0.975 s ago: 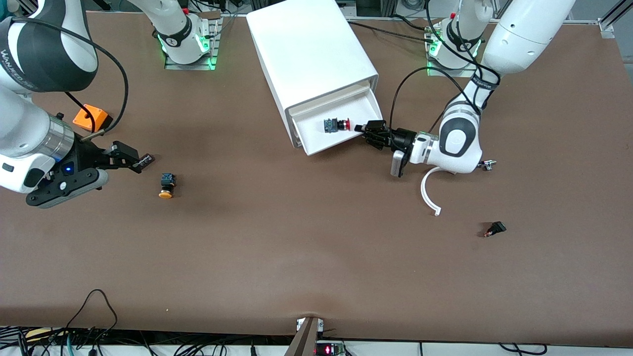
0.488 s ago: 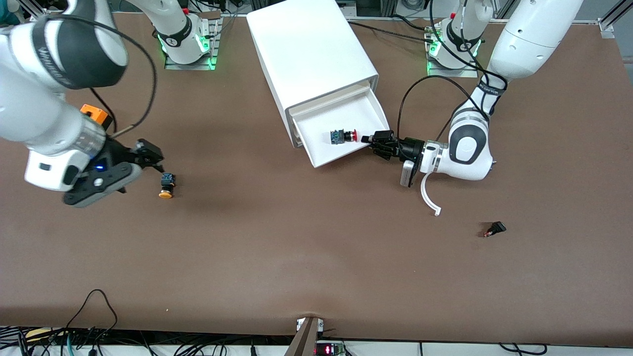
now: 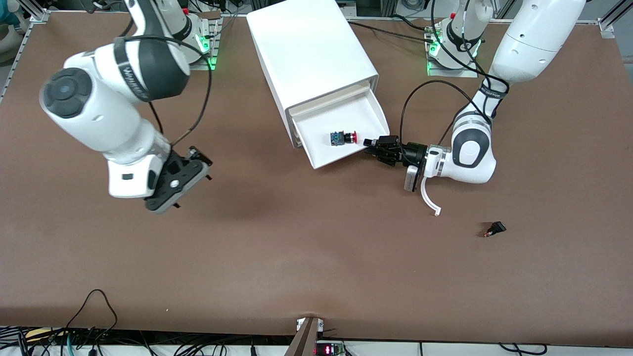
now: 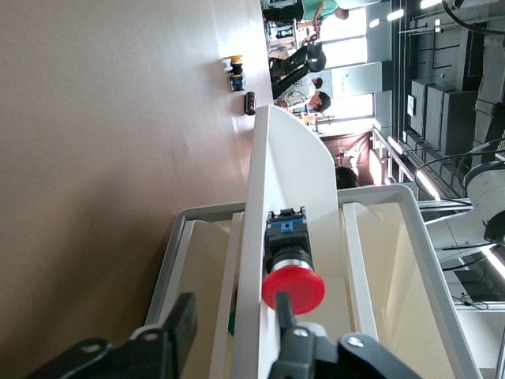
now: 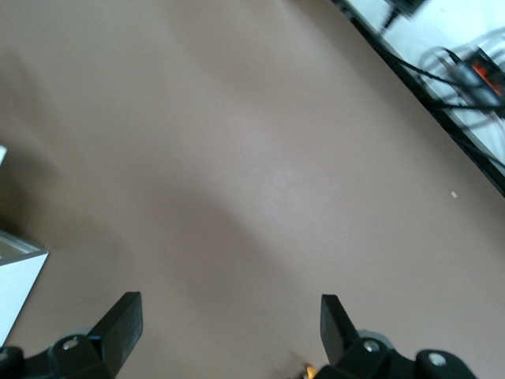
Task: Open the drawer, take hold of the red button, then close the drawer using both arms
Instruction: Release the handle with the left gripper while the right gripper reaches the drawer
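Drawer (image 3: 341,129): pulled out of the white cabinet (image 3: 309,57), step one done by your arms. Button (image 3: 343,138): red-capped, lying inside the drawer near its front wall (image 4: 272,237), cap toward the left tool. Left tool (image 3: 372,144): at the drawer front, fingers (image 4: 288,316) partly parted astride that wall, gripping nothing; judged to be letting go. Right tool (image 3: 200,162): over bare table (image 3: 306,257) toward the right arm's end, fingers spread wide, empty. Next, you likely need the right tool brought over the drawer and lowered onto the button.
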### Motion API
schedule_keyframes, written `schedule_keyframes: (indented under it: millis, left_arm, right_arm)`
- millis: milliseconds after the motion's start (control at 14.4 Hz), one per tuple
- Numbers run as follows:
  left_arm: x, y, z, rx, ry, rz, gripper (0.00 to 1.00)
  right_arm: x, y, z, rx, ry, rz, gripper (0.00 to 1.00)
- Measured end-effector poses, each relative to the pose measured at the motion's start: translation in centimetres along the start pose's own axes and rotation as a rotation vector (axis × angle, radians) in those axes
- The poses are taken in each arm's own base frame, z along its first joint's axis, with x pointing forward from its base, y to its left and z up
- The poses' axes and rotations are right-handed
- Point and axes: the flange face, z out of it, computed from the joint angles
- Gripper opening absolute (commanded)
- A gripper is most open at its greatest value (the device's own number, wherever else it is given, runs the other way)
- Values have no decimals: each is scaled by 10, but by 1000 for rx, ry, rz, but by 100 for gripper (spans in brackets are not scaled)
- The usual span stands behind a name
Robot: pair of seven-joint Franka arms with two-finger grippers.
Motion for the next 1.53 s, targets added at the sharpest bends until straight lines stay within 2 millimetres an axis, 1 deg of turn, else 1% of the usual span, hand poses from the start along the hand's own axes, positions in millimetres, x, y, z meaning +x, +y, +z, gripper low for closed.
schedule_keyframes:
  millis: [139, 279, 418, 488, 627, 697, 836, 975, 1045, 1184, 1323, 1393, 1532]
  left_arm:
    - [3, 0, -8, 3, 15, 4, 100]
    - [10, 2, -23, 10, 38, 16, 100]
    - [17, 12, -43, 50, 11, 29, 100]
    - [24, 21, -55, 84, -25, 30, 100]
    - [44, 53, -84, 157, -120, 25, 100]
    - [55, 71, -100, 205, -173, 19, 100]
    - [73, 110, -127, 307, -268, -11, 100]
    - [87, 144, -146, 422, -339, -54, 100]
    - [92, 159, -154, 489, -369, -76, 100]
    - [99, 191, -165, 632, -410, -121, 100]
    - [104, 220, -171, 796, -427, -142, 100]
    - [106, 237, -173, 889, -427, -147, 100]
    - [113, 274, -167, 1055, -422, -129, 100]
  right_arm:
    - [19, -30, 4, 6, 4, -70, 100]
    - [34, -62, 7, 14, 6, -127, 100]
    - [50, -99, 15, 24, 2, -196, 100]
    - [59, -118, 22, 30, -2, -236, 100]
    - [74, -152, 37, 38, -10, -313, 100]
    - [80, -164, 47, 43, -16, -346, 100]
    - [88, -182, 66, 50, -30, -403, 100]
    - [94, -197, 81, 55, -36, -465, 100]
    - [98, -207, 84, 55, -32, -492, 100]
    - [104, -233, 88, 53, -18, -538, 100]
    - [108, -263, 92, 56, -10, -579, 100]
    - [109, -277, 95, 59, -12, -597, 100]
    - [110, -293, 105, 66, -24, -618, 100]
